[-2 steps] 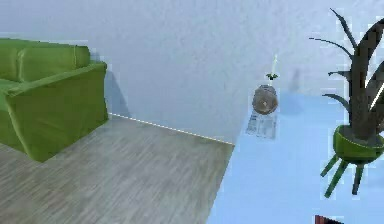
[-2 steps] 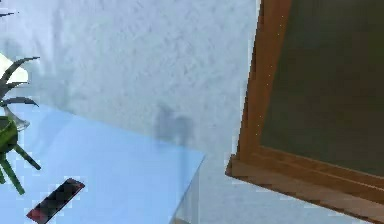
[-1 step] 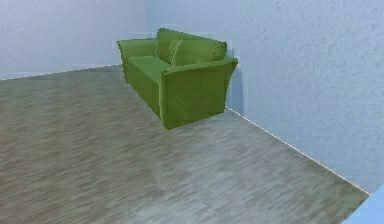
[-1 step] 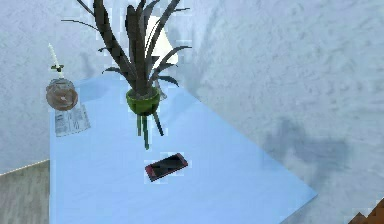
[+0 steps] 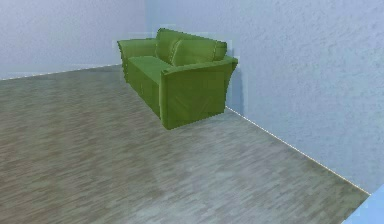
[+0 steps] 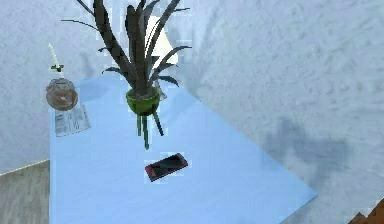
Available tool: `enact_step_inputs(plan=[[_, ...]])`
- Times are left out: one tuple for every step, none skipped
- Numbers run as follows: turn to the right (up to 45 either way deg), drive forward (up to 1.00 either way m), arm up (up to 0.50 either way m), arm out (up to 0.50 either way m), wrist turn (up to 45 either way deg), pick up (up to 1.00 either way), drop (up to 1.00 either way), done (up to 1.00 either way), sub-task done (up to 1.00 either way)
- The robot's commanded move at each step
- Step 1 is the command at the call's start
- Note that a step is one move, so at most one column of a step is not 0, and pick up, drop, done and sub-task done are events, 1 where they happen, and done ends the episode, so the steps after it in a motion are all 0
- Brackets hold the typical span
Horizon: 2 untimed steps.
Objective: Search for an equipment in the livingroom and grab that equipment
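Note:
In the arm side view a pale blue table (image 6: 230, 165) carries a small flat dark slab with a reddish edge (image 6: 165, 166), lying near the table's middle. Behind it a plant with long dark leaves (image 6: 135, 45) rises from a green pot (image 6: 145, 98). At the table's far left stands a round glass vessel (image 6: 61, 94) with a thin pale stick rising from it, and a small printed paper or card (image 6: 72, 122) lies beside it.
In the forward view a green sofa (image 5: 178, 72) stands in the corner against pale blue walls (image 5: 300, 70), with wood-plank floor (image 5: 120, 160) in front of it. A pale blue corner (image 5: 368, 212) shows at the bottom right of that view. Wood floor (image 6: 22, 195) shows left of the table.

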Motion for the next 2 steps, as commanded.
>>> enact_step_inputs(plan=[[0.0, 0.0, 0.32, 0.0, 0.0, 0.0, 0.0, 0.0, 0.0], [0.0, 0.0, 0.0, 0.32, 0.0, 0.0, 0.0, 0.0, 0.0]])
